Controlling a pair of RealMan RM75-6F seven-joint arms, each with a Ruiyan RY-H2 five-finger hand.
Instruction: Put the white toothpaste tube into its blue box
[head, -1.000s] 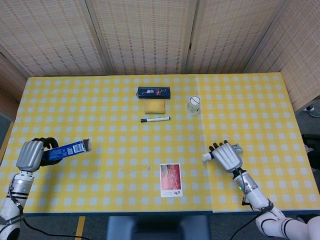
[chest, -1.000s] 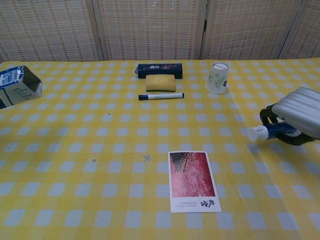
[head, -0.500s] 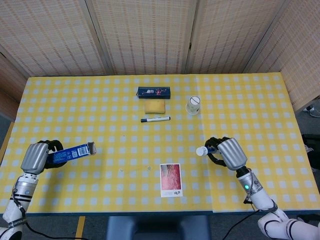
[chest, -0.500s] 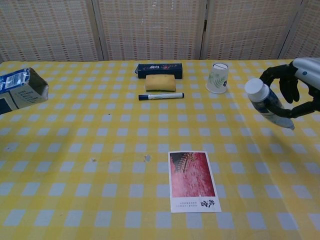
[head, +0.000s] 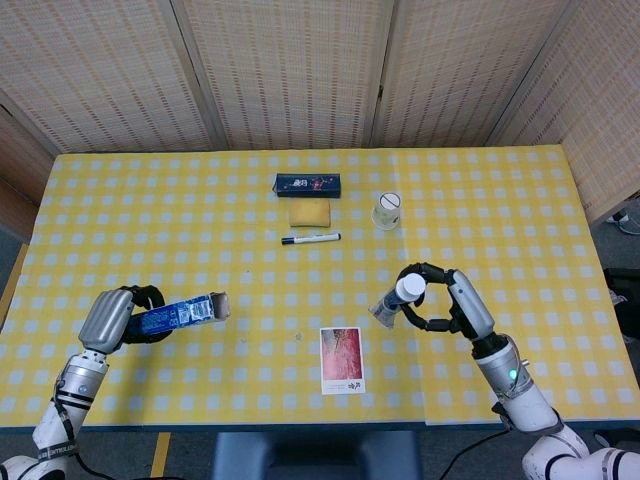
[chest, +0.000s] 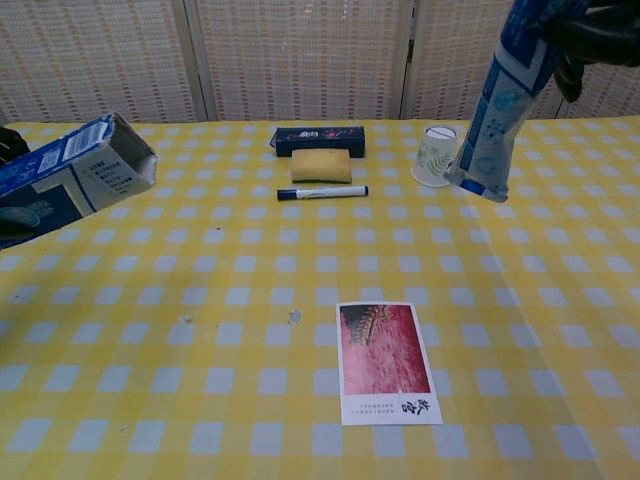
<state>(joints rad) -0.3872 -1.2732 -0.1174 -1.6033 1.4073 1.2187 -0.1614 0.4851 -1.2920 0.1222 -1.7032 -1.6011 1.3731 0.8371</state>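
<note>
My left hand (head: 112, 318) holds the blue toothpaste box (head: 184, 313) above the table's front left, with its open end pointing right. In the chest view the box (chest: 70, 178) shows large at the left edge, open mouth toward the middle. My right hand (head: 455, 305) grips the white toothpaste tube (head: 396, 298) near its cap, lifted above the table right of centre. In the chest view the tube (chest: 502, 100) hangs down with its crimped end lowest, and only the dark fingers (chest: 598, 22) show at the top right corner. Box and tube are well apart.
On the yellow checked table (head: 500, 200) lie a red photo card (head: 341, 360), a marker pen (head: 310, 238), a yellow sponge (head: 310, 213), a dark blue box (head: 308, 183) and a paper cup (head: 386, 210).
My right hand has raised the tube and swung it left, so the tube now hangs crimped end down. My left hand has carried the box to the right and closer to the camera.
</note>
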